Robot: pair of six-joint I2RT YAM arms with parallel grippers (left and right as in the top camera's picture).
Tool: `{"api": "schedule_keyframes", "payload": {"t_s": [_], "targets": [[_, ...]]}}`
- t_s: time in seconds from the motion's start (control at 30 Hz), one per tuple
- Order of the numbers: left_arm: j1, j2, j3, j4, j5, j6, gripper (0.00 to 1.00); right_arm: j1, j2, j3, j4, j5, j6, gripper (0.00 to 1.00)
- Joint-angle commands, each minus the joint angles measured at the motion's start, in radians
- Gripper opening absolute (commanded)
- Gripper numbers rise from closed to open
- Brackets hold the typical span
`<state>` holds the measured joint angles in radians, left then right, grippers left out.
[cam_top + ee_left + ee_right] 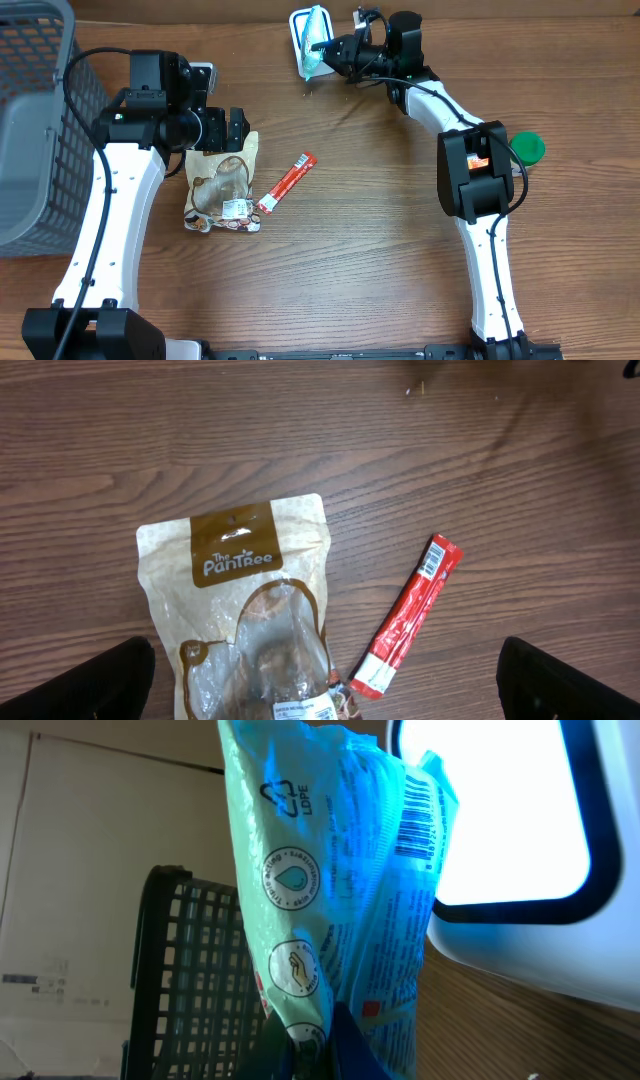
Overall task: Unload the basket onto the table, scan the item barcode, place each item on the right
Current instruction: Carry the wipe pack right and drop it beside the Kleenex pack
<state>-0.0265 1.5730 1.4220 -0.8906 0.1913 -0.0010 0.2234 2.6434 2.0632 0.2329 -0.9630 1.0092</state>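
Note:
My right gripper (328, 48) is shut on the lower edge of a pale green wipes packet (316, 38), holding it upright against the white scanner (297, 22) at the back of the table. In the right wrist view the packet (330, 870) fills the middle. Its barcode (420, 815) sits close to the scanner's bright window (500, 810), and my right gripper (320, 1055) pinches the packet at the bottom. My left gripper (232, 128) hangs open over a brown snack pouch (222, 178). From the left wrist, the pouch (240, 590) lies between my wide-apart fingers (95, 685), untouched.
A red stick sachet (288, 183) lies right of the pouch, also seen as the sachet (412, 618) from the left wrist. A grey basket (30, 120) stands at the far left, and a green lid (527, 148) lies at the right.

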Motion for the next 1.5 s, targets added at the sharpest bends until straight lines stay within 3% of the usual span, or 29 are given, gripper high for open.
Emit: {"api": "schedule_keyframes", "payload": {"t_s": [0.0, 0.47, 0.6, 1.03, 1.17, 1.3, 1.37, 1.4, 1.43, 1.47], "targets": [[0.0, 0.009, 0.008, 0.005, 0.008, -0.01, 1.0, 0.003, 0.02, 0.016, -0.065, 0.045, -0.011, 0.03], [0.0, 0.009, 0.008, 0.005, 0.008, -0.01, 1.0, 0.0, -0.051, 0.017, -0.129, -0.001, -0.073, 0.04], [0.0, 0.009, 0.008, 0.005, 0.008, -0.01, 1.0, -0.013, -0.167, 0.017, -0.261, -0.002, -0.227, 0.04], [0.0, 0.009, 0.008, 0.005, 0.008, -0.01, 1.0, -0.121, -0.507, 0.017, -1.191, 0.148, -0.872, 0.04], [0.0, 0.009, 0.008, 0.005, 0.008, -0.01, 1.0, -0.159, -0.528, 0.017, -1.49, 0.426, -0.975, 0.04], [0.0, 0.009, 0.008, 0.005, 0.008, -0.01, 1.0, -0.176, -0.526, -0.008, -1.667, 0.753, -0.985, 0.05], [0.0, 0.009, 0.008, 0.005, 0.008, -0.01, 1.0, -0.178, -0.526, -0.029, -1.721, 0.879, -0.984, 0.18], [0.0, 0.009, 0.008, 0.005, 0.008, -0.01, 1.0, -0.178, -0.526, -0.039, -1.736, 0.911, -0.984, 0.33], [0.0, 0.009, 0.008, 0.005, 0.008, -0.01, 1.0, -0.179, -0.526, -0.048, -1.748, 0.935, -0.981, 0.67], [0.0, 0.009, 0.008, 0.005, 0.008, -0.01, 1.0, -0.18, -0.525, -0.051, -1.76, 0.945, -0.971, 0.8]]}}
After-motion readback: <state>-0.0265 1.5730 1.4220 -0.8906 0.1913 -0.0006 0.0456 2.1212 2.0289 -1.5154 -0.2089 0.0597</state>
